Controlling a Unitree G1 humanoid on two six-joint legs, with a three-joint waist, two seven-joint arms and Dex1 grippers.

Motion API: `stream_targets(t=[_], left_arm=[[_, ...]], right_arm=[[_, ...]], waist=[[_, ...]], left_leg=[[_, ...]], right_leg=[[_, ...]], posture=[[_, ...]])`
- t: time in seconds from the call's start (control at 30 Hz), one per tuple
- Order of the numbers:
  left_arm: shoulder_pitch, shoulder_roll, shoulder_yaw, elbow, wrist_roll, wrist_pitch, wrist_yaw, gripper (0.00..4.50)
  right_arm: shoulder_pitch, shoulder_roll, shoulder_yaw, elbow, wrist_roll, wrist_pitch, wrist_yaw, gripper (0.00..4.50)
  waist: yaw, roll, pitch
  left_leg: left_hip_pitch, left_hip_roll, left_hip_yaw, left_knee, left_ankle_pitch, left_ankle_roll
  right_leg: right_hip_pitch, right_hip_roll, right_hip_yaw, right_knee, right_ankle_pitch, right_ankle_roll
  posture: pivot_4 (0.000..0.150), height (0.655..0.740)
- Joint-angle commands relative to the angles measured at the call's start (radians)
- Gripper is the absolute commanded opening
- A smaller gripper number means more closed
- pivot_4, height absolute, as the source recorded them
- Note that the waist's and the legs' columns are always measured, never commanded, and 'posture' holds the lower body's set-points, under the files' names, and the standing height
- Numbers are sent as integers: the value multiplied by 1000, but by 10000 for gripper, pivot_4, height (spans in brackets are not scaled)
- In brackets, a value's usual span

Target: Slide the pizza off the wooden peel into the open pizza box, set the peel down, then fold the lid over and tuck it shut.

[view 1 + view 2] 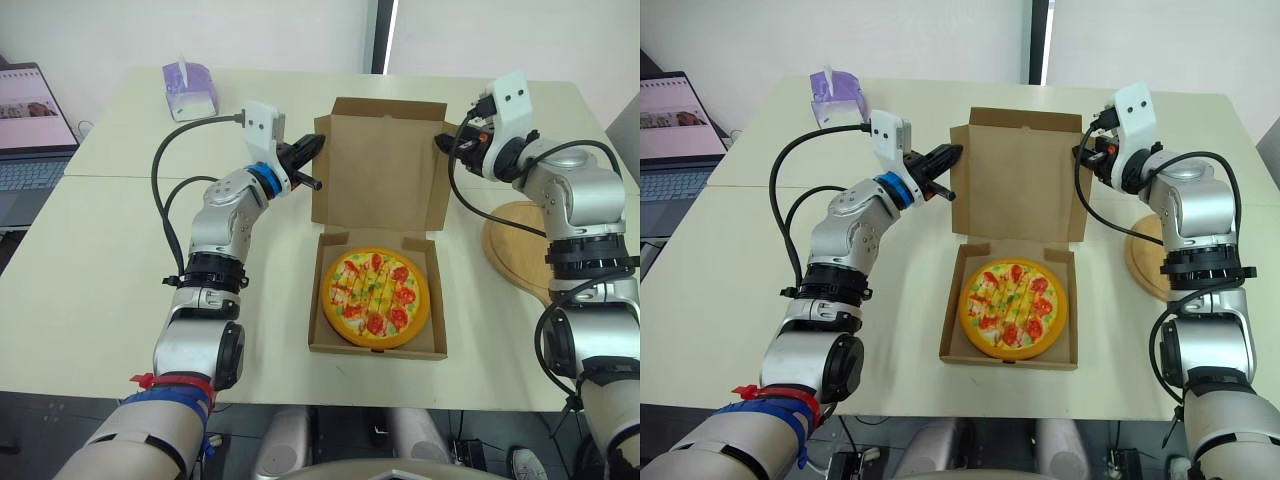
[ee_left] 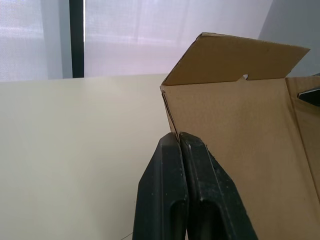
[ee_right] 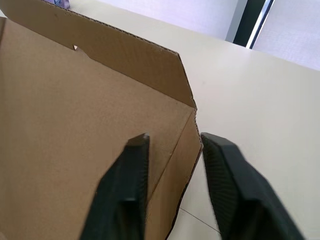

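Pizza (image 1: 376,297) in box (image 1: 330,338), lid (image 1: 380,170) upright, left claw (image 2: 179,136) clenched at lid's left edge, right claw (image 3: 172,140) released astride its right flap, peel (image 1: 515,240) on table (image 1: 90,280).

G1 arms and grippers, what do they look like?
Silver-grey shells on left arm and right arm, black joint bands, black cables looping outside, white camera block at each wrist. Left adds blue wrist ring, red tie, blue wrap. Two black fingers each on left gripper and right gripper.
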Motion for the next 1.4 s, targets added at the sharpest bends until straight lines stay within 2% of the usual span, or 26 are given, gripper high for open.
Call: stream_targets(t=[0.03,0.07,0.67,1.1,1.4], left_arm=[[-5,2,7,-43,-3,-6,1,0],[-5,4,8,-42,-3,-6,0,0],[-91,2,9,18,4,-66,-27,0],[138,-18,-39,-545,-28,201,96,0],[300,-72,-75,-846,-33,331,213,0]], right_arm=[[-16,-13,-36,-32,12,-6,-4,2111],[-16,-15,-35,-32,11,-9,-4,166],[-114,22,-36,85,-6,-141,-29,166],[103,22,-67,-406,45,77,-100,166],[197,99,-104,-661,87,246,-217,166]], waist=[[0,0,0],[0,0,0],[-1,0,0],[1,0,0],[1,0,0]], left_leg=[[0,0,0,0,0,0],[0,0,0,0,0,0],[0,0,0,1,0,0],[-1,0,0,2,0,0],[0,0,0,3,0,0]], right_leg=[[0,0,0,0,0,0],[0,0,0,0,0,0],[0,0,0,1,0,0],[-1,0,1,2,0,0],[0,0,1,4,0,0]], posture=[[1500,7400],[1500,7400],[1500,7400],[1500,7400],[1500,7400]])
